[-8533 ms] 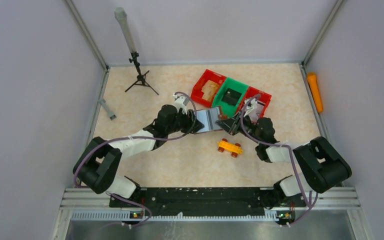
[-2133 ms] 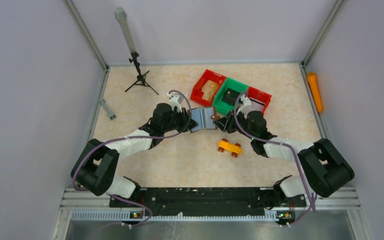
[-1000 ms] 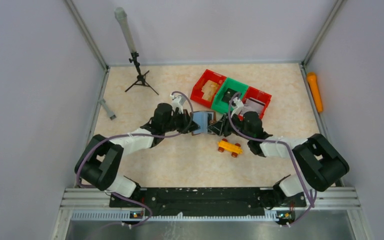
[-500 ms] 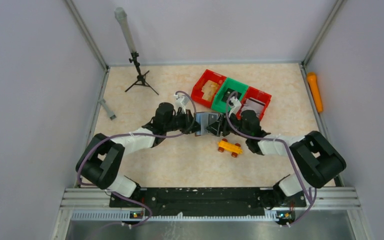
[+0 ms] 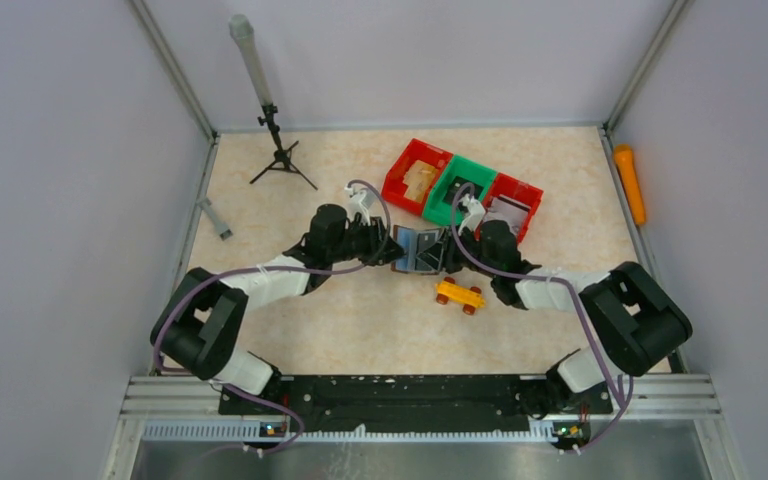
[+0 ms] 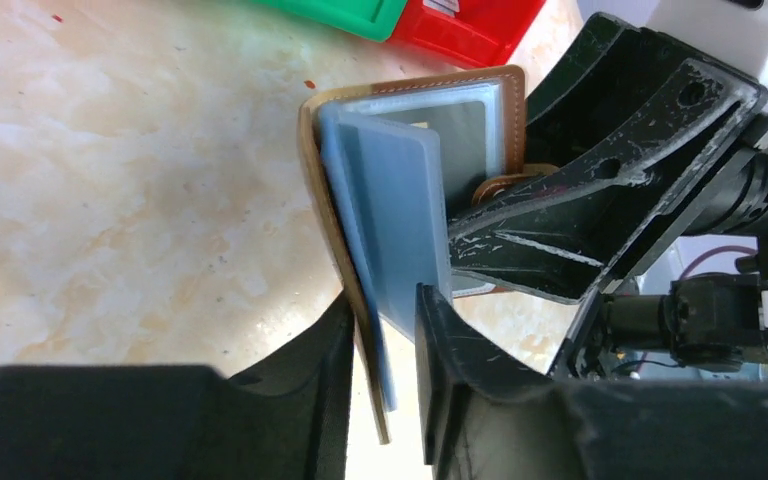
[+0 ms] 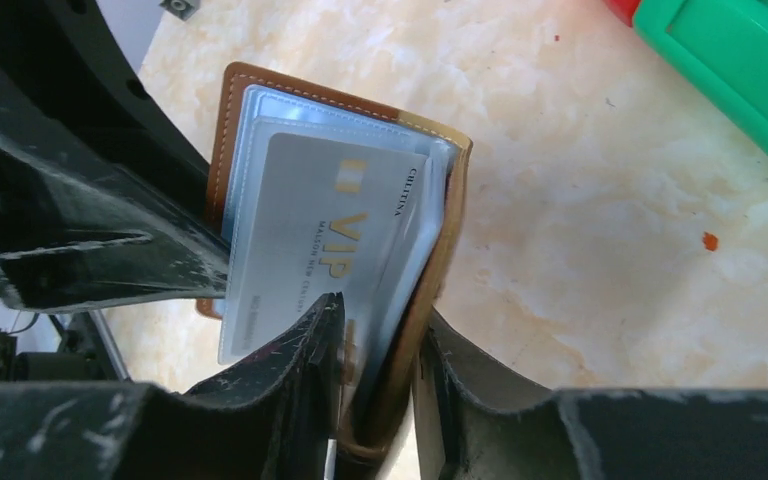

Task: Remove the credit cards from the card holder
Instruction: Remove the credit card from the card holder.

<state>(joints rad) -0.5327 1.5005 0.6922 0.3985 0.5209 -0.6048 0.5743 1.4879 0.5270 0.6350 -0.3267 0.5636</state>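
Our right gripper (image 7: pixel 375 320) is closing on the holder (image 7: pixel 448 220). Left gripper (image 6: pixel 385 300) straddles the opposite edge, grip unclear. Card (image 7: pixel 330 220) lies lengthwise beside our right fingers.

Beige marbled table (image 5: pixel 360 325) with three touching bins in a far row: left red bin (image 5: pixel 392 186), green bin (image 5: pixel 479 168), right red bin (image 5: pixel 529 191). Orange toy car (image 5: pixel 459 295) nearer, apart. Black tripod (image 5: pixel 279 152) far left; grey bar (image 5: pixel 214 217) at left edge; orange cylinder (image 5: pixel 629 183) at right edge.

Lab test cell: grey panel walls (image 5: pixel 50 200), aluminium frame (image 5: pixel 174 70)
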